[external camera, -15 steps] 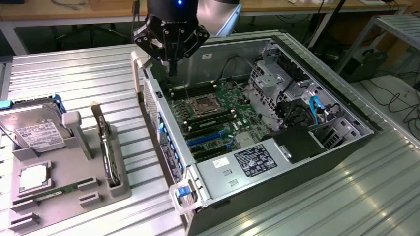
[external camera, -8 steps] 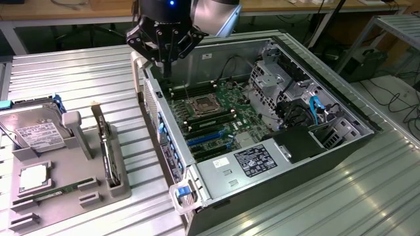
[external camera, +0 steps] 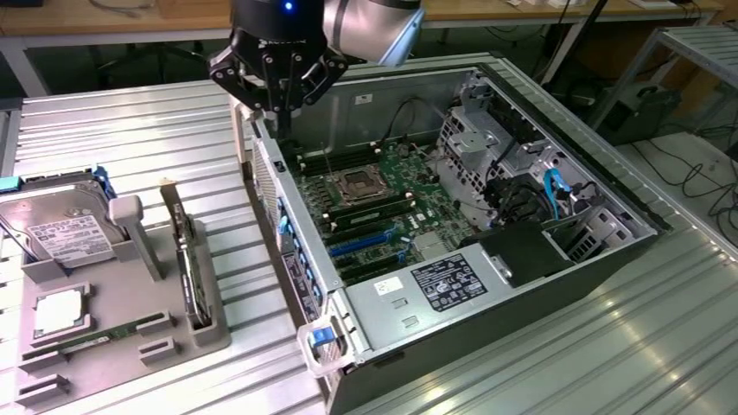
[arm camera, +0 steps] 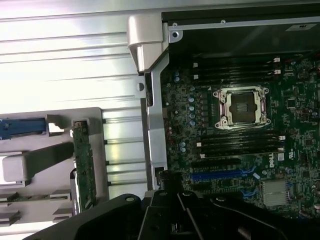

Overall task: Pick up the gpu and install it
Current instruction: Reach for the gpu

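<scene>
An open computer case (external camera: 381, 95) lies on its side on the ribbed metal counter (external camera: 138, 130), with the green main board (external camera: 381, 199) facing up. On the board I can see the empty processor socket (external camera: 352, 183) near the middle. The blue card slots (external camera: 363, 242) are at about six o'clock from the socket in the exterior view. A power supply (external camera: 450, 281) with a white label sits at about five o'clock from the socket.

The claw (external camera: 279, 105) hangs above the case, over the corner at about eleven o'clock from the socket. Its black fingers are pressed together and there is nothing between them. In the wrist view the closed claw (arm camera: 172, 200) is dark in front, above the edge of the case.

The gpu (external camera: 182, 251) is not yet picked up. It stands on its long edge in a slot of a grey holder (external camera: 213, 328), which lies on the counter at about nine o'clock from the case, just beside it. The gpu is well apart from the claw. In the wrist view the gpu (arm camera: 84, 165) appears as a thin strip in the same slot.

In the holder, at about nine o'clock from the gpu, a silver hard drive (external camera: 69, 229) with a white label leans upright. A narrow green memory stick (external camera: 92, 337) lies at about seven o'clock from the gpu.
</scene>
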`<state>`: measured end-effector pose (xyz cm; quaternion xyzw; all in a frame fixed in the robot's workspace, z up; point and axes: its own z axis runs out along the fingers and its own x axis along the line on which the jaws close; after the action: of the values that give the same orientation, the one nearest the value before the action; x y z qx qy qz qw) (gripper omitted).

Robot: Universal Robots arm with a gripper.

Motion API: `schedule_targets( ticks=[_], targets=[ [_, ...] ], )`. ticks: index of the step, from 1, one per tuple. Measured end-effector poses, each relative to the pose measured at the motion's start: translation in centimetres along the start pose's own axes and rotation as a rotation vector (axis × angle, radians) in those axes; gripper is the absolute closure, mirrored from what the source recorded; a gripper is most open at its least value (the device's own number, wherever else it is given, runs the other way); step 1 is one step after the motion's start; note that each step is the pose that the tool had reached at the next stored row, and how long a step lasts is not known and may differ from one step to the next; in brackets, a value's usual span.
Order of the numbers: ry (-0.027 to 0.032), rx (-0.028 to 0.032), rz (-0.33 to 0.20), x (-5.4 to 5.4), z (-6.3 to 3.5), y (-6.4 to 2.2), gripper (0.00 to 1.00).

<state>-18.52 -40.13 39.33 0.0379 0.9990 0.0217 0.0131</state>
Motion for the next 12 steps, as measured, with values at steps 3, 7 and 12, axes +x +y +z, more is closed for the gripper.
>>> schedule_targets(
  ticks=[3, 7, 12],
  targets=[
    [0.0001, 0.0001, 0.0, 0.3, -0.01, -0.06, 0.89],
    [0.0001, 0.0001, 0.0, 0.8, -0.03, -0.14, 0.89],
    [0.0001, 0.0001, 0.0, 1.4, -0.05, -0.25, 0.89]
  ],
)
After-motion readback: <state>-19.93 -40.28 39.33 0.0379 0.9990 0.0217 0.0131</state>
